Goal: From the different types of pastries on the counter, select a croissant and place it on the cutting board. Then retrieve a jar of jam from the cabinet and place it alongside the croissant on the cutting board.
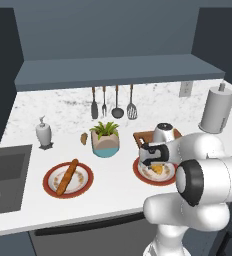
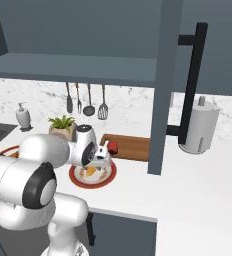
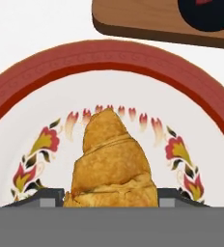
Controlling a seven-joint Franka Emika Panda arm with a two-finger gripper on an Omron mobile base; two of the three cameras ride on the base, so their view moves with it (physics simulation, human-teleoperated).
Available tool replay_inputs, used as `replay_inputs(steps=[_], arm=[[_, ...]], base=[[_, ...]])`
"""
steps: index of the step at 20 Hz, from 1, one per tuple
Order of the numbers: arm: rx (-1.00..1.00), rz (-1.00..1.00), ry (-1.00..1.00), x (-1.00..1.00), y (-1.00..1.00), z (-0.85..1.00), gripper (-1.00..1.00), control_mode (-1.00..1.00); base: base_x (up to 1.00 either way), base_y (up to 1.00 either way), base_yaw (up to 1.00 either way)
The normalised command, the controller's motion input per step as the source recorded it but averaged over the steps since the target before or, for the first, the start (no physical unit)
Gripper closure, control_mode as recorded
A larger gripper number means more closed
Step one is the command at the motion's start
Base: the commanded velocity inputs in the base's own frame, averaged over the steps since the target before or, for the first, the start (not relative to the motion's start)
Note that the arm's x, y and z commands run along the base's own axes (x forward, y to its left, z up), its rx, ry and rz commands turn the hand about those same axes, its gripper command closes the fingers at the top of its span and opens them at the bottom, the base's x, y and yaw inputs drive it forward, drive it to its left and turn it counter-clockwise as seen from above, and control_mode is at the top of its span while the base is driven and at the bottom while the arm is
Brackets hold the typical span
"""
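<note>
White marble counter [image 1: 113, 185] carries our work area. We are on the first step, picking the croissant. Beyond the gripper [image 1: 149, 156] lies the cutting board [image 2: 133, 147], with the jar of jam [image 2: 112, 146] apparently already on it. Directly beneath the gripper sits a red-rimmed plate [image 3: 17, 91]. The croissant [image 3: 113, 161] rests on it, between the fingertips [image 3: 44, 198], jaws closed on it. We judge the next move requires lifting toward the board.
</note>
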Motion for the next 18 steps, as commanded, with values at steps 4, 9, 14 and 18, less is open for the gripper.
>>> replay_inputs(steps=[4,9,14,18], arm=[[0.0,0.0,0.03,0.18,-0.47,0.51,1.0,-1.0],[0.0,0.0,0.03,0.36,-0.28,0.41,1.0,-1.0],[0.0,0.01,0.03,0.23,-0.15,0.07,1.0,-1.0],[0.0,0.0,0.12,0.18,-0.61,0.45,1.0,-1.0]], base=[[0.0,0.0,0.0],[0.0,0.0,0.0],[0.0,0.0,0.0],[0.0,0.0,0.0]])
